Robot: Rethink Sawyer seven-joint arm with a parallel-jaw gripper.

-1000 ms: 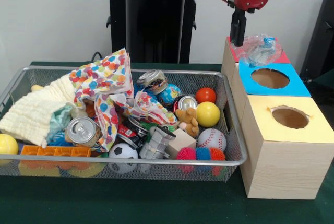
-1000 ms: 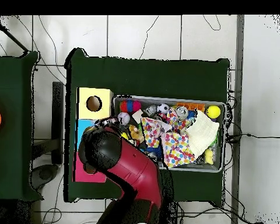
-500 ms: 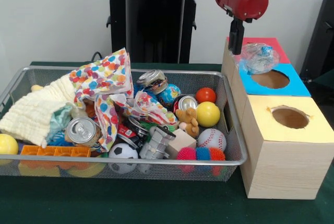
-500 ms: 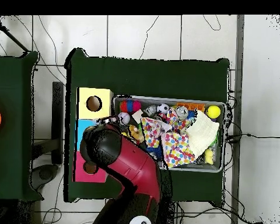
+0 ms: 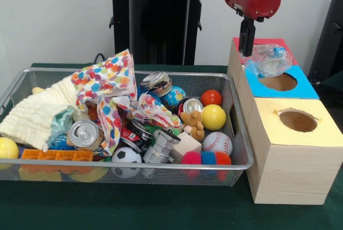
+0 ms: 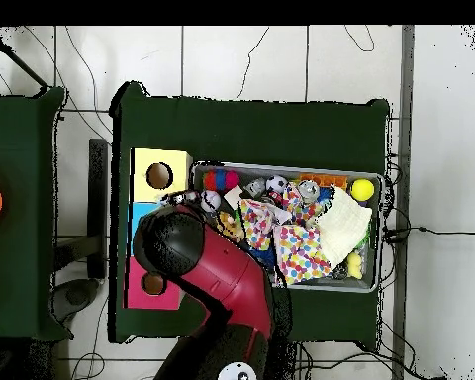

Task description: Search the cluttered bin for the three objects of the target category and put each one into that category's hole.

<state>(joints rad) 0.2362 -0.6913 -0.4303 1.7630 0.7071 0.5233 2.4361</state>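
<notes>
- Crumpled clear plastic bag (image 5: 266,59) with a blue bit inside hangs from the gripper over the box tops, straddling the seam between the red-topped box (image 5: 281,44) and the blue-topped box (image 5: 278,81), partly over the far rim of the blue one's round hole.
- Gripper (image 5: 246,47) hangs straight down at the bag's left edge, black tip touching the plastic; fingers read as one dark bar, can't tell how far apart, but they hold the bag.
- Overhead view: red arm (image 6: 204,269) covers the blue and red boxes, gripper hidden under it.
- Yellow-topped wooden box (image 5: 297,124) nearest the camera, round hole open and uncovered.
- Wire mesh bin (image 5: 244,157) just left of the boxes, full of clutter.
- Bin right end: red ball (image 5: 211,97), yellow ball (image 5: 213,117), baseball (image 5: 217,143), small teddy bear (image 5: 192,122), spiky multicolour ball (image 5: 207,158).
- Bin middle: polka-dot cloth (image 5: 110,85) draped over the pile, crushed cans (image 5: 156,82), soccer ball (image 5: 126,158).
- Bin left: cream waffle cloth (image 5: 37,116), drink can (image 5: 84,134), orange block (image 5: 56,155).
</notes>
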